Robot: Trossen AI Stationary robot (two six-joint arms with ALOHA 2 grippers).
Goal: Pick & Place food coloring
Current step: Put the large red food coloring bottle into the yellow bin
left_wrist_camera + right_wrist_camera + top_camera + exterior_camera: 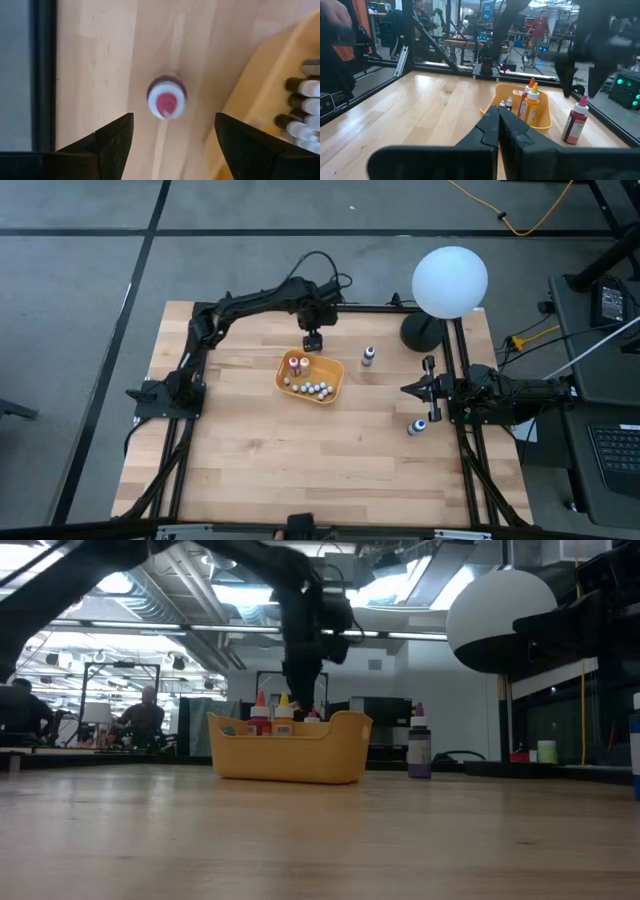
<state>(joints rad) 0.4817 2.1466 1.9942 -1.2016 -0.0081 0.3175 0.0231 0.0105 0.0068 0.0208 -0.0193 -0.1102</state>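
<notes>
A maroon food coloring bottle (368, 357) (166, 98) (575, 125) stands upright on the table, just right of the orange tray (335, 383). My left gripper (313, 342) (174, 120) hangs open above the table at the tray's far edge, left of this bottle. In the left wrist view the bottle shows between the spread fingers and lower down, untouched. The tray holds two upright bottles (293, 363) with red and orange tops, plus several tiny ones (312, 389). A blue-topped bottle (417, 426) stands near my right gripper (405, 389) (498, 111), which is shut and level at the right edge.
A white globe lamp (449, 280) on a dark base (422, 332) stands at the far right corner. Bare wood (300, 470) fills the near half of the table. People and benches show in the room beyond the far edge.
</notes>
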